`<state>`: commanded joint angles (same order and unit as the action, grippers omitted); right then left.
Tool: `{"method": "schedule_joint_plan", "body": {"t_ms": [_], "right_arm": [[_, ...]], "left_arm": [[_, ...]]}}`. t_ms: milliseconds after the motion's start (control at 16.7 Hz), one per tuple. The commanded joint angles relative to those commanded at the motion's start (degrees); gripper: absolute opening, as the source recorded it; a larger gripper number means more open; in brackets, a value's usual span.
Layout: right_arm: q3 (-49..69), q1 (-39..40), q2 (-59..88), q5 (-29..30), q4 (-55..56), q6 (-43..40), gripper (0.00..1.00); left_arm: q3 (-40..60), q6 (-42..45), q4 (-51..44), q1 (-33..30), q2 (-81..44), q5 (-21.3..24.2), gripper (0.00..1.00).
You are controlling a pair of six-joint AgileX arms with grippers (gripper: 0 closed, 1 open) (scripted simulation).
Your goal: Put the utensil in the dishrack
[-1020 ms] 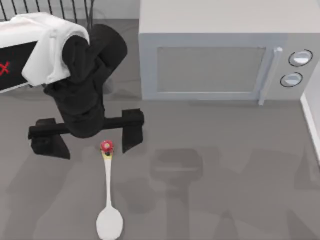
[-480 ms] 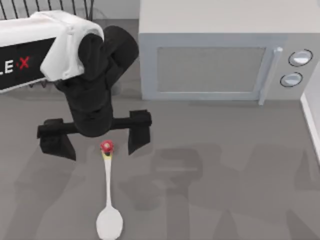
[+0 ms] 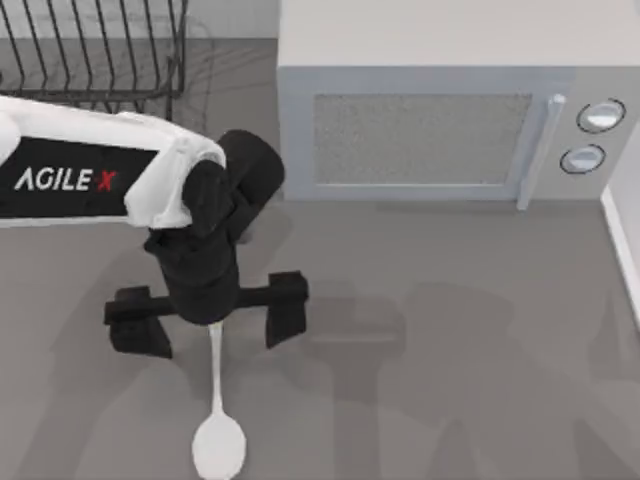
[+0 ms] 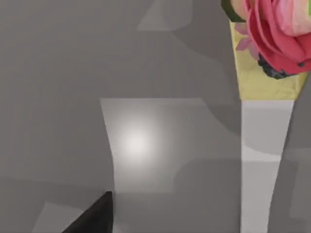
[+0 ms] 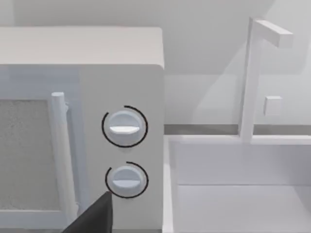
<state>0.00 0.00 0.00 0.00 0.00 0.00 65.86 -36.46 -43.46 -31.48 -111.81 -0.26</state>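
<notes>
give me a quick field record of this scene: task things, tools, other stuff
utensil: white spoon flat on table, bowl toward the near edge, handle end under left tool
dishrack: black wire rack, far left of the table, nothing in it
left tool: open, fingers either side of the handle's knob end
right tool: fingertip facing microwave dials
sink: beside the microwave

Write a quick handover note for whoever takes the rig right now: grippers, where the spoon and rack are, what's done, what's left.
Left gripper: open, fingers straddling the handle end of the slim white spoon, which lies flat on the grey table, oval bowl toward the near edge; its red knob sits close under the left wrist camera.
Right arm: parked facing the grey microwave.
Black wire dishrack: far left corner.
Done: gripper lined up over the spoon.
Left: close, lift, carry to the rack, release.
</notes>
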Motion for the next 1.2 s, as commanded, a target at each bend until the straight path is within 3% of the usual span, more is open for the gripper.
{"method": "schedule_joint_plan", "body": {"t_ms": [420, 1200], "right_arm": [[0.0, 0.0, 0.0, 0.0, 0.0, 0.0, 1.0], [0.0, 0.0, 0.0, 0.0, 0.0, 0.0, 1.0]], "left_arm": [[-2.3, 0.0, 3.8, 0.0, -2.0, 0.0, 1.0], [-2.3, 0.0, 3.8, 0.0, -2.0, 0.0, 0.02]]}}
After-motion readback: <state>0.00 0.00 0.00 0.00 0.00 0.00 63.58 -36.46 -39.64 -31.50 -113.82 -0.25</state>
